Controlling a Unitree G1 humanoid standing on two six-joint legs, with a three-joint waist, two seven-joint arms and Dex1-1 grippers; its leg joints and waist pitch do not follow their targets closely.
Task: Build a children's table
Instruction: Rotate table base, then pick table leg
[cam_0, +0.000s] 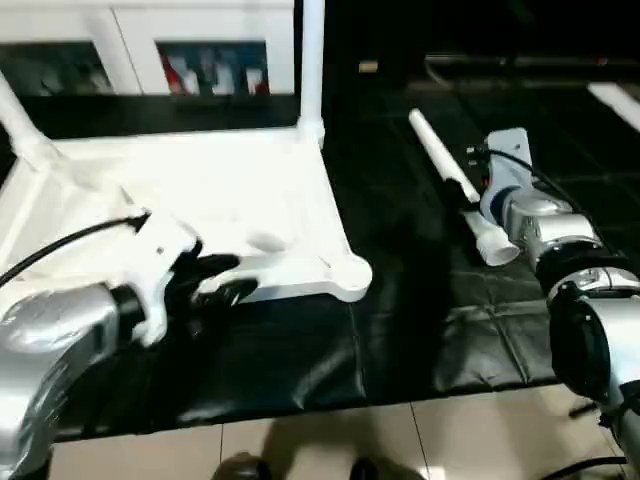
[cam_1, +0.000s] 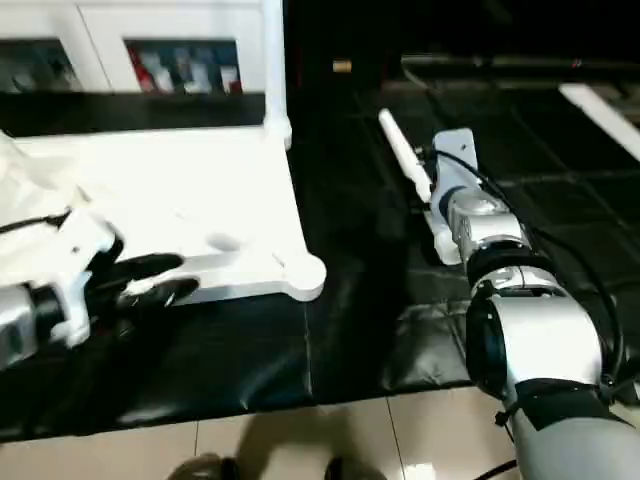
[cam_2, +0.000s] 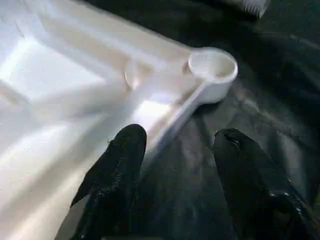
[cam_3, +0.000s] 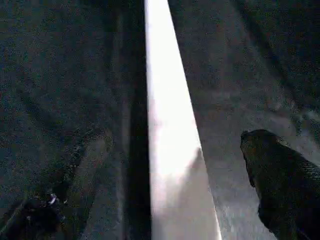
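The white plastic rectangular tabletop (cam_0: 200, 200) lies upside down on the black mat (cam_0: 400, 330), 2 legs upright. The left gripper (cam_2: 175, 165), released, straddles its near rim. The loose white tapered leg (cam_3: 167, 150) lies between the right gripper's (cam_3: 150, 220) wide-open fingers.

Loose leg (cam_0: 455, 180) — right of tabletop (cam_0: 200, 200)
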